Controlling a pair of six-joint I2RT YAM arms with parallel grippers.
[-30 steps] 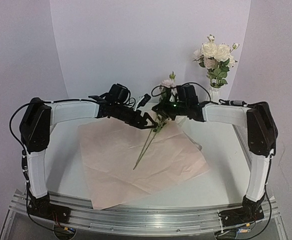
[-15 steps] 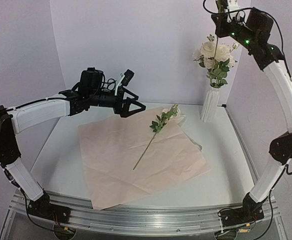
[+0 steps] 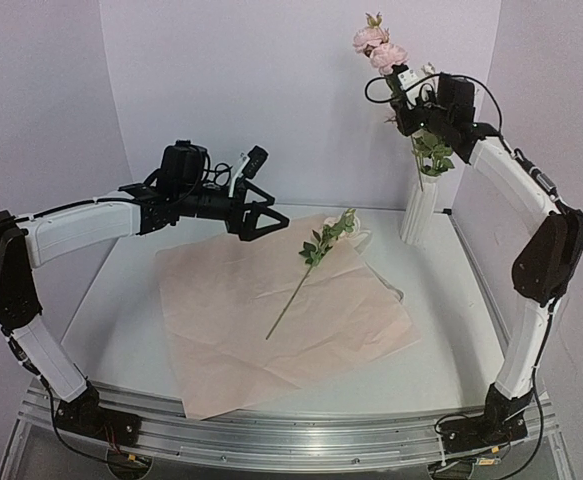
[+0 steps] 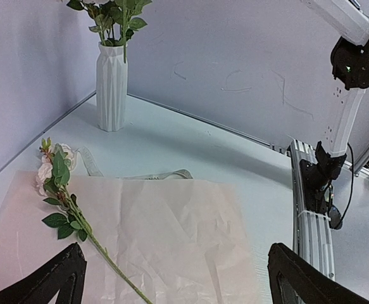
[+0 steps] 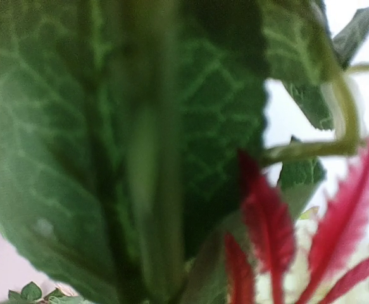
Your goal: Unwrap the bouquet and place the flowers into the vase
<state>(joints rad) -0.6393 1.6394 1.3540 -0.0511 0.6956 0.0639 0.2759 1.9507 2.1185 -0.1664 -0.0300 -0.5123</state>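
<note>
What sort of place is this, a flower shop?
Likely a robotics lab bench, not a shop: left arm and right arm bolted to a metal rail, a table, lilac backdrop walls.

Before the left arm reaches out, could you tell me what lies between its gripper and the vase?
The bloom end of one loose flower, lying on the wrapping paper; the top view shows it.

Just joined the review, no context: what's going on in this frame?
The right gripper is shut on a pink-flowered stem, holding it high above the white vase at the back right, which already has leafy stems in it. The left gripper hangs open and empty over the unfolded wrapping paper. One more flower stem lies on that paper, not yet picked up, with the loose ribbon near its bloom. So the bouquet is unwrapped and the flowers are partly in the vase.
</note>
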